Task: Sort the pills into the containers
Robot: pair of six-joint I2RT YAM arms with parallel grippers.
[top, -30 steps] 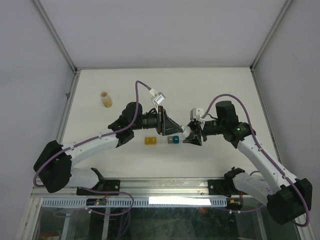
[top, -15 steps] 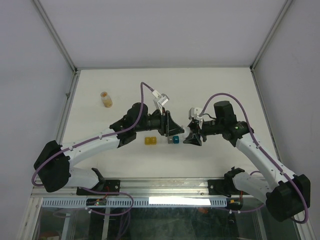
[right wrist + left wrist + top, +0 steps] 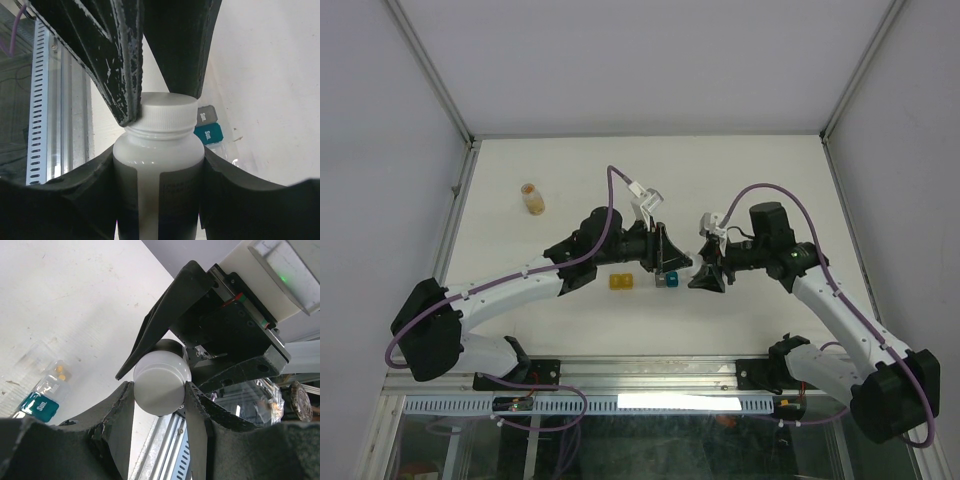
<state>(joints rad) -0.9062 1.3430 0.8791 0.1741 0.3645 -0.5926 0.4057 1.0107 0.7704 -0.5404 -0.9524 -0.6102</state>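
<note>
The left fingers [image 3: 117, 412] are closed tight on the ribbed white cap [image 3: 161, 379] of a white pill bottle [image 3: 159, 170], one finger on each side of it. The right fingers [image 3: 235, 195] are set about half open, and the bottle's body is gripped between them. The bottle is held above the tabletop [image 3: 760, 170] between the two arms, just right of the containers [image 3: 645, 281].

One bottle and one cap are seen. One strip of containers is laid toward the near edge, about midway between the left and right edges. In it two yellow compartments [image 3: 621, 282], one teal compartment [image 3: 668, 279] and one grey compartment [image 3: 206, 116] are counted; the clear ones cannot be counted. Two yellow pills [image 3: 60, 369] are seen in a clear compartment. One small vial [image 3: 532, 198] with orange contents is stood near the far left corner.
</note>
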